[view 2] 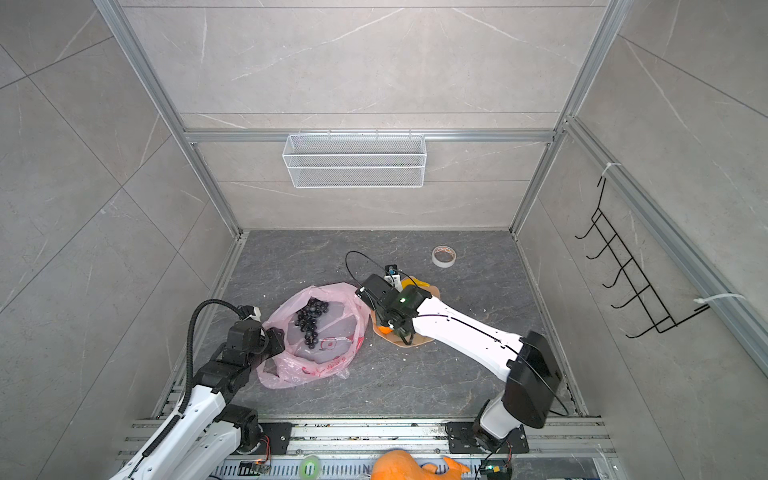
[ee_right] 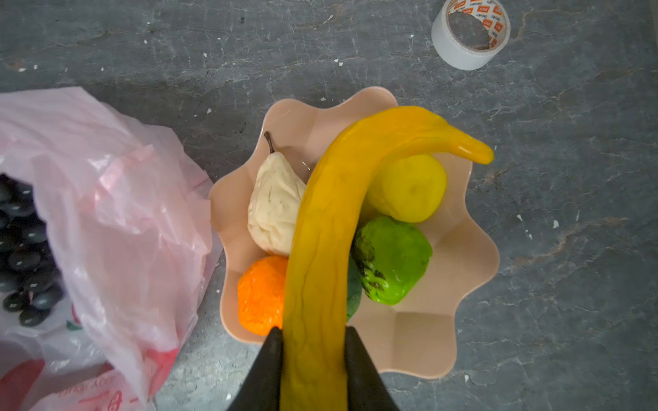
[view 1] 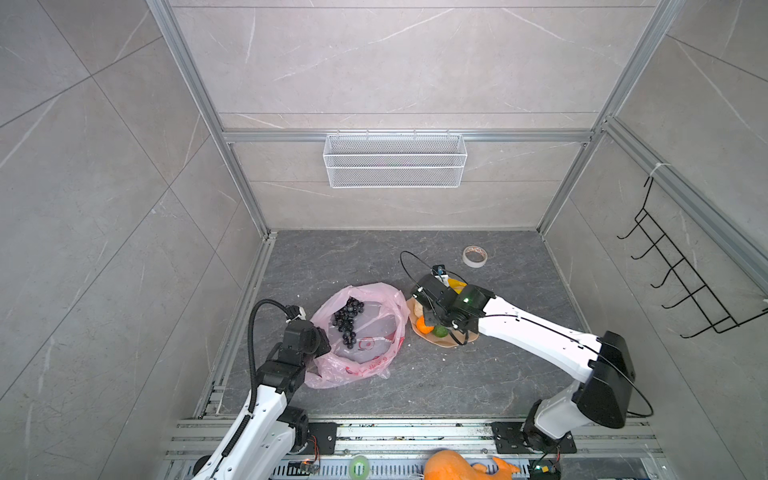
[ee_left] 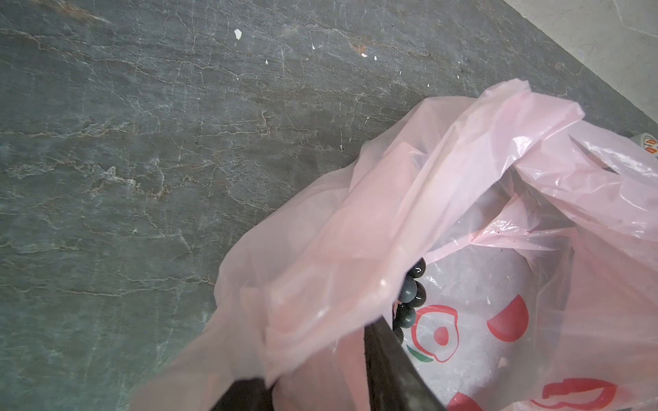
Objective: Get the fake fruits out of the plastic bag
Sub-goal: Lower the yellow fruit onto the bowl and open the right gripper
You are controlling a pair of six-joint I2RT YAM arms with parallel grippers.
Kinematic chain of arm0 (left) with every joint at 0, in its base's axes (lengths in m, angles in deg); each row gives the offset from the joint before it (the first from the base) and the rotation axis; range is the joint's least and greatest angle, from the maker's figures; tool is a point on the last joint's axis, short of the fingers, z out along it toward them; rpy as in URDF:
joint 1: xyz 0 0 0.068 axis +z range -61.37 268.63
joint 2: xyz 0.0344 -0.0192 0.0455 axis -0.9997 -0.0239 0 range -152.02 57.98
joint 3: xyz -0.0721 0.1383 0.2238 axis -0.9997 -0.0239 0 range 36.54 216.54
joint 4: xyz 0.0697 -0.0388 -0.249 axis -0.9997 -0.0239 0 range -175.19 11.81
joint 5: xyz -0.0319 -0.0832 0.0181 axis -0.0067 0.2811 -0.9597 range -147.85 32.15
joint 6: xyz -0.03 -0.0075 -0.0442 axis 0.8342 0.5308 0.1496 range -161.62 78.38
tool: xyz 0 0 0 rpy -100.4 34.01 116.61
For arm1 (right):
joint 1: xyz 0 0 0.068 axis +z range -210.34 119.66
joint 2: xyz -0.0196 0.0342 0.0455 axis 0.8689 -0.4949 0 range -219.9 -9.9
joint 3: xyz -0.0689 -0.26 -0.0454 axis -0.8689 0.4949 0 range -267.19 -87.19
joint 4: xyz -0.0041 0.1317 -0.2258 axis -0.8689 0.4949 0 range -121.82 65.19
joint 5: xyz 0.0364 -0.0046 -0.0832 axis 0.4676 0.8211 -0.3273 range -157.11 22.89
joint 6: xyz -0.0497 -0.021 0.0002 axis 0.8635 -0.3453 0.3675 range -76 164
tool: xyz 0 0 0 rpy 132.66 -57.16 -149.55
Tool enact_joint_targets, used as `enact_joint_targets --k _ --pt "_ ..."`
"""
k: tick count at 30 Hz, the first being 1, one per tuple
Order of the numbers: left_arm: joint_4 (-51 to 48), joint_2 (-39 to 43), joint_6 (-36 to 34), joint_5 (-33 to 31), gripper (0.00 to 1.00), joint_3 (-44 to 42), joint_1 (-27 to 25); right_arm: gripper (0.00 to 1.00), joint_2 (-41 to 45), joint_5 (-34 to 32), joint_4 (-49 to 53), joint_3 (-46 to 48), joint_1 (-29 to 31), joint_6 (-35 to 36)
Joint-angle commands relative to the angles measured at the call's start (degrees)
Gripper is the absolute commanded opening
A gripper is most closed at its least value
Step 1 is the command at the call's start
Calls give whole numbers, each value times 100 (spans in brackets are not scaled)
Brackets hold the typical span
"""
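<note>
Nearest, the left gripper (view 1: 323,344) pinches the near rim of a translucent pink plastic bag (view 1: 374,365), a black grape bunch (view 1: 348,322) lying inside the bag. Just beside the bag sit a peach scalloped plate (ee_right: 427,338) of plastic fruits (ee_right: 395,259) and the right gripper (ee_right: 315,341), clamped on a yellow plastic banana (ee_right: 327,220).

You see the plastic bag (view 1: 374,361) open, the grape bunch (view 1: 348,322) inside. Your left gripper (view 1: 326,343) meets its edge, perhaps pinching it. Beside the bag, the banana (view 1: 456,285) shows near the plate (view 1: 436,341).
</note>
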Motion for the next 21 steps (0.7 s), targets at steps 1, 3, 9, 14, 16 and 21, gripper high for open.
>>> enact_joint_targets --k 1,3,9,14,16,21 --pt "100 22 -85 -1 38 24 -6 27 -390 21 66 -399 -175 162" --pt "108 7 -97 12 38 25 -6 27 -633 69 86 -564 -285 156" --pt "113 9 -106 26 38 26 -7 27 -1167 99 153 -887 -451 -37" --pt "118 60 -105 29 38 5 -15 27 -1619 -30 375 -1235 -506 -166" --pt "113 89 -102 28 38 -2 -12 27 -1736 -66 396 -1310 -530 -212" --pt "113 87 -105 28 38 -1 -8 28 -1907 -81 443 -1392 -561 -354"
